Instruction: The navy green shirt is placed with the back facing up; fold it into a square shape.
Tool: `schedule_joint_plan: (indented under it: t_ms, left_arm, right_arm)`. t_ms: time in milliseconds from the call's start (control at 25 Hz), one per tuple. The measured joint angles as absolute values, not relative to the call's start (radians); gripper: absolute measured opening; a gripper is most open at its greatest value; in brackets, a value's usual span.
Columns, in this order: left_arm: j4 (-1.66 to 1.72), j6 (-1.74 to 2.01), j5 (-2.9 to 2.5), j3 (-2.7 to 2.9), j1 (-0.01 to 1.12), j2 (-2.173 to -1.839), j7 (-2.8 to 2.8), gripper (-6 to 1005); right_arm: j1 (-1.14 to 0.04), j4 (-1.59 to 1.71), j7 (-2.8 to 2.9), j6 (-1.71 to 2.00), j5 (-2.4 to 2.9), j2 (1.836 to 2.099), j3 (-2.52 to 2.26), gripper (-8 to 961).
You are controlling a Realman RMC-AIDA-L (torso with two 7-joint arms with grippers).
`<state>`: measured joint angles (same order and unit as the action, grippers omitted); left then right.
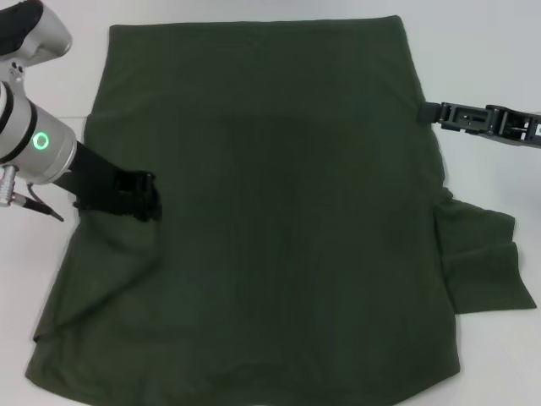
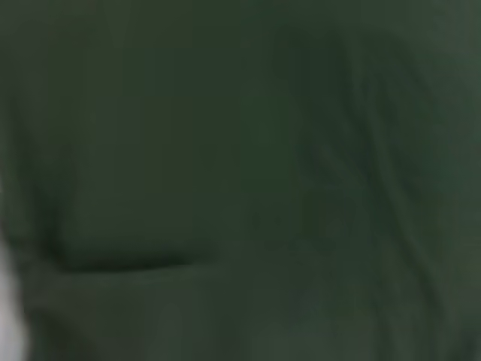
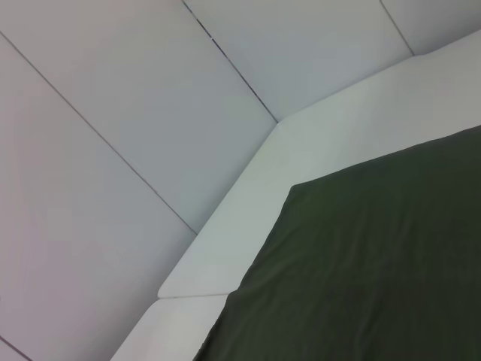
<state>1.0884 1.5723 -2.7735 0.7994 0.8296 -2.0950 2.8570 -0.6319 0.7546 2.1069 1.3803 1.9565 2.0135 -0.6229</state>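
Note:
The navy green shirt (image 1: 279,211) lies spread flat over most of the white table (image 1: 482,68) in the head view. Its right sleeve (image 1: 482,258) sticks out sideways, rumpled, at the right. My left gripper (image 1: 145,203) is low on the shirt's left side, where the cloth is creased toward the near left corner. The left wrist view is filled with dark green shirt fabric (image 2: 248,180) close up. My right gripper (image 1: 428,112) reaches in from the right and hovers above the shirt's right edge. The right wrist view shows a far corner of the shirt (image 3: 376,263).
White table shows along the far edge, at the far right and at the left beside my left arm (image 1: 34,135). Pale wall panels (image 3: 150,113) rise behind the table's edge (image 3: 248,218).

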Motion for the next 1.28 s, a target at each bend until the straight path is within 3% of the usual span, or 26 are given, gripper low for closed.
schedule_joint_plan:
  t_ms: [120, 360, 680, 1280]
  left_arm:
    - [1.107, 1.605, -2.703, 0.759, 0.799, -2.086, 2.793, 24]
    - [1.107, 1.587, -2.629, 0.668, 0.696, -2.054, 2.753, 238]
    - [1.070, 1.542, -2.589, 0.646, 0.607, -2.036, 2.717, 625]
    - [0.955, 1.458, -2.620, 0.648, 0.570, -2.024, 2.715, 620]
  right_arm:
    - [-0.632, 0.755, 2.107, 1.379, 1.955, 2.012, -0.623, 851]
    - [-0.632, 0.754, 2.105, 1.372, 1.953, 2.011, -0.621, 849]
    - [-0.632, 0.751, 2.099, 1.370, 1.953, 2.011, -0.623, 846]
    - [-0.631, 0.741, 2.100, 1.370, 1.958, 2.011, -0.623, 841]
